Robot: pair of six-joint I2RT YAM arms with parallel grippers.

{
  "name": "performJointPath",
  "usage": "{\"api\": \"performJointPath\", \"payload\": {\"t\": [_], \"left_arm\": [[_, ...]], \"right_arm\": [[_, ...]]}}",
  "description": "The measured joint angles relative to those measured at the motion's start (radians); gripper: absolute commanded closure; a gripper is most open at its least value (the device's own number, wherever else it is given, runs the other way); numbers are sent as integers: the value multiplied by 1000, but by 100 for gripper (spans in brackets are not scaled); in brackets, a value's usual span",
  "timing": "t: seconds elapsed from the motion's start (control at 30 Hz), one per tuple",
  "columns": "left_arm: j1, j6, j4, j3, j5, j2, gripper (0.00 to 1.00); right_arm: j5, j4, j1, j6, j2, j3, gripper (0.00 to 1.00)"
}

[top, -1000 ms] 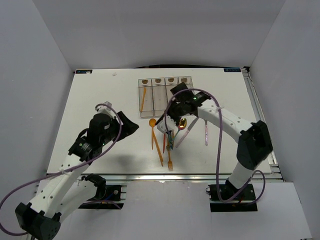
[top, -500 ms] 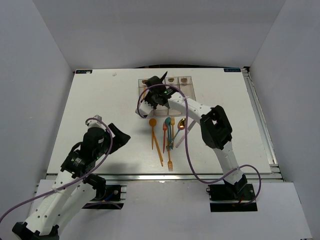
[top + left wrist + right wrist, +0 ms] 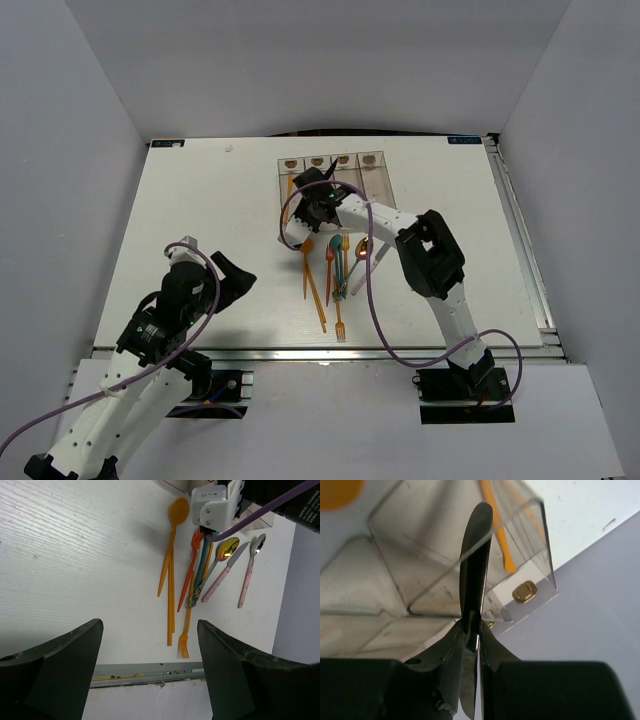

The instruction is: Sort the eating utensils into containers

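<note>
The containers are clear narrow bins in a row at the back of the table. An orange utensil lies in the leftmost bin. My right gripper hovers over the bins' left part, shut on a black knife that points over a bin wall. Loose eating utensils lie in front of the bins: an orange spoon, a red fork, an orange fork, a gold spoon and a pink knife. My left gripper stands open and empty, left of the pile.
A pink-handled silver spoon lies at the right end of the pile. The table's near metal edge runs just below the orange fork. The right arm's forearm and purple cable cross above the utensils.
My right arm has swung from above the utensil pile back and left to the bins, carrying the black knife. My left arm has drawn back toward the near left.
</note>
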Motion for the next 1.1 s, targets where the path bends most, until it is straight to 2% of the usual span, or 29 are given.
{"api": "performJointPath", "payload": {"t": [0.4, 0.53, 0.7, 0.93, 1.1], "left_arm": [[0, -22, -20, 0, 0, -41, 13], [0, -26, -23, 0, 0, -48, 13], [0, -29, -27, 0, 0, -49, 13], [0, -31, -27, 0, 0, -55, 13], [0, -40, -30, 0, 0, -65, 13]], "right_arm": [[-51, 28, -1, -4, -7, -26, 100], [-58, 45, -2, -5, -10, -39, 97], [-78, 56, 2, -5, -10, -42, 86], [-87, 64, 16, -6, -10, -62, 78], [-95, 79, 18, -6, -10, -71, 67]]}}
